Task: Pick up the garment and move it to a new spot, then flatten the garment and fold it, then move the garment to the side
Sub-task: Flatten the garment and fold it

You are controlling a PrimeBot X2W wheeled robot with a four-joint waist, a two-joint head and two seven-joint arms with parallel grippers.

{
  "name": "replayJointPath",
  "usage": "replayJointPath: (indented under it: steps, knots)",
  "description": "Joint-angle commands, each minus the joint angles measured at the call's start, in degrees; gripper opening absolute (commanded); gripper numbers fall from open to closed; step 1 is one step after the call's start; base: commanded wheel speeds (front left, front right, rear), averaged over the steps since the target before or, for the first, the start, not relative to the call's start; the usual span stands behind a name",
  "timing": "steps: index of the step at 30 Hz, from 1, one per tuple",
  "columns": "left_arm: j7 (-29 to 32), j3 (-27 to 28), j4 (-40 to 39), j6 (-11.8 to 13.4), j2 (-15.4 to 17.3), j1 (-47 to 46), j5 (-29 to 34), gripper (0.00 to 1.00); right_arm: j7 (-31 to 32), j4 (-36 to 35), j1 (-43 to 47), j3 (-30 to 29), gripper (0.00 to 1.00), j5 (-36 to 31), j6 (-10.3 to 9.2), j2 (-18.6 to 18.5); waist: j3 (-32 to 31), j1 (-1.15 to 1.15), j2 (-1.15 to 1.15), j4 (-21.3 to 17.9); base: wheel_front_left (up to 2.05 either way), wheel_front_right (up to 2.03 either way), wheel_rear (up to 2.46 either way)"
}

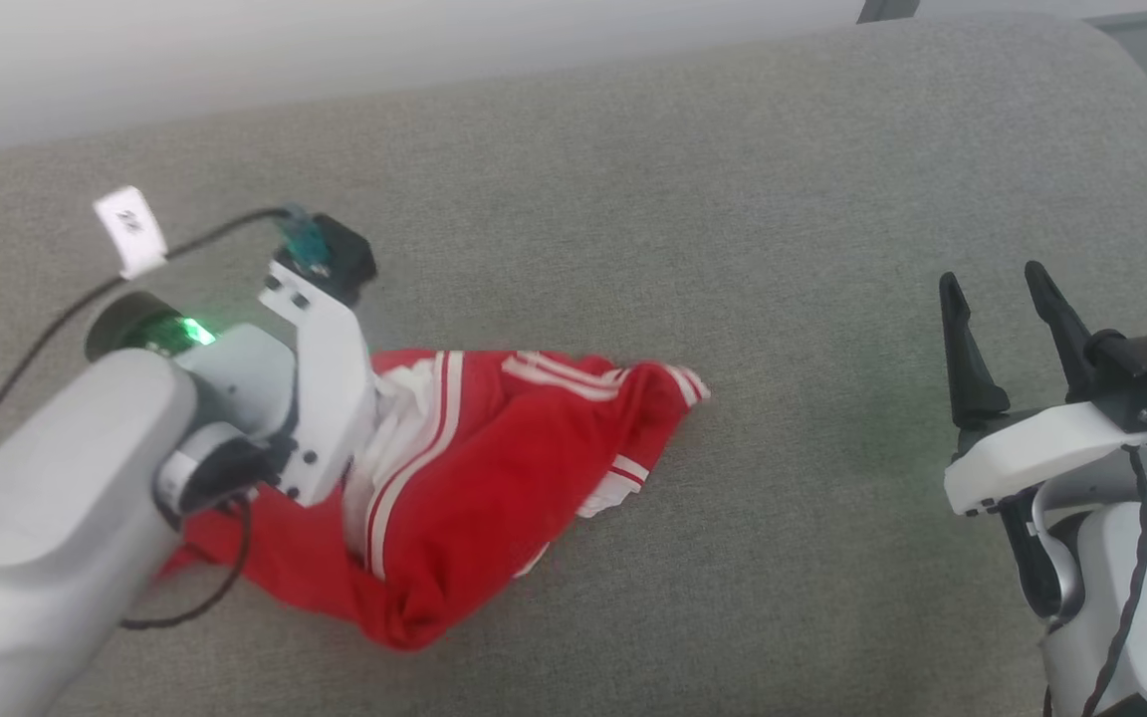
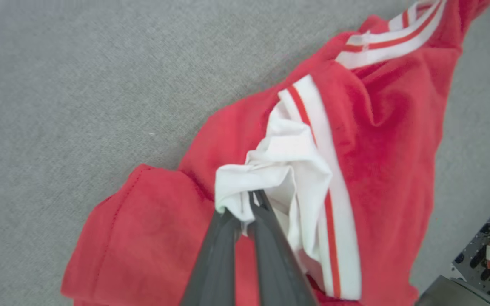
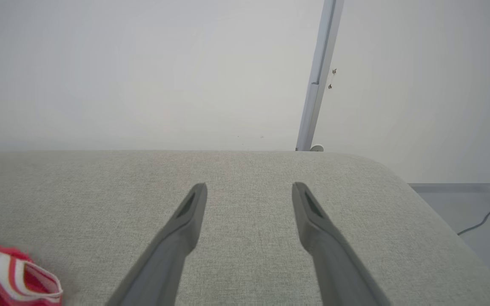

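We have the shirt (image 1: 454, 468) lying crumpled on the left half of the grey cushion (image 1: 733, 199), near our left arm. Its red body is bunched and its striped trim is twisted toward the right. Our left claw (image 2: 245, 203) is pinched tight on a fold of the white sleeve (image 2: 279, 161). That fold stands up from the heap, so it gives us a loose edge to take without digging into the cushion. We judge this grip suits the first step, lifting the shirt and carrying it to a fresh spot. A single pinch on one sleeve should let the rest hang and partly unbunch, though thin cloth may slip out if we pull fast. Our right claw (image 1: 990, 274) hovers over bare cushion at the right, well apart from the shirt, its two fingers spread wide and holding nothing. We take it that it stands clear to give the lift room, ready to catch a second corner for flattening. Nothing is flattened or folded yet.
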Motion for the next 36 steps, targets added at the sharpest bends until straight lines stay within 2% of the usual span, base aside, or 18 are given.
replayJointPath:
  steps: [1,3,7,15,18,23,24,25,26,27,28,36]
  knots:
    - [-0.81,1.53,-0.63,1.3,0.89,-0.75,-0.58,0.0,0.16,-0.13,0.49,-0.2,1.0,-0.15,-0.08,0.02,-0.12,0.0,0.0,0.22,0.0,0.0,0.0]
    - [-0.95,2.08,-1.26,1.91,1.17,-0.58,-0.91,0.0,0.28,-0.12,0.59,-0.34,1.0,-0.26,-0.08,0.07,-0.22,0.0,0.0,0.35,0.0,0.0,0.0]
    - [-2.11,5.28,-3.35,4.71,3.55,0.87,-2.48,0.0,0.72,-0.19,1.18,-0.54,1.0,-0.51,-0.08,0.25,-0.59,0.0,0.0,0.86,0.0,0.0,0.0]
    - [-5.12,10.85,-4.69,10.19,9.68,5.89,-3.95,0.0,1.37,-0.39,2.36,-0.79,1.0,-0.63,-0.08,0.29,-1.16,0.0,0.0,1.73,0.0,0.0,0.0]
    - [-6.58,12.09,-3.33,10.93,10.57,8.61,-5.37,0.0,1.59,-0.25,2.74,-0.69,1.0,-0.53,-0.08,0.25,-1.23,0.0,0.0,2.05,0.0,0.0,0.0]
    - [-8.61,12.63,-0.72,10.26,10.05,11.67,-7.3,0.0,1.8,-0.16,2.84,-0.31,1.0,-0.52,-0.08,0.11,-1.33,0.0,0.0,2.48,0.0,0.0,0.0]
    - [-8.85,12.42,-0.46,9.81,10.01,11.84,-7.12,0.04,1.87,-0.17,2.85,-0.26,1.0,-0.56,-0.08,0.08,-1.33,0.0,0.0,2.55,0.0,0.0,0.0]
    - [-9.19,12.28,-0.27,9.5,9.96,11.85,-6.83,0.33,1.94,-0.16,2.82,-0.2,1.0,-0.57,-0.08,0.04,-1.33,0.0,0.0,2.63,0.0,0.0,0.0]
    - [-9.51,12.29,0.03,9.37,9.77,11.87,-6.87,0.71,1.98,-0.14,2.81,-0.18,1.0,-0.54,-0.08,-0.04,-1.34,0.0,0.0,2.72,0.0,0.0,0.0]
    - [-9.52,12.26,0.25,9.25,9.63,11.73,-6.92,0.95,1.99,-0.14,2.81,-0.21,1.0,-0.51,-0.08,-0.11,-1.34,0.0,0.0,2.81,0.0,0.0,0.0]
    - [-9.61,12.09,0.21,8.95,9.59,11.33,-6.71,1.0,2.04,-0.18,2.79,-0.17,1.0,-0.51,-0.08,-0.2,-1.31,0.0,0.0,2.91,0.0,0.0,0.0]
    - [-7.86,10.52,-1.26,8.06,9.04,7.92,-5.05,1.0,2.17,-0.25,2.14,0.05,1.0,-0.37,-0.08,-0.44,-0.95,0.0,0.0,3.25,0.0,0.0,0.0]
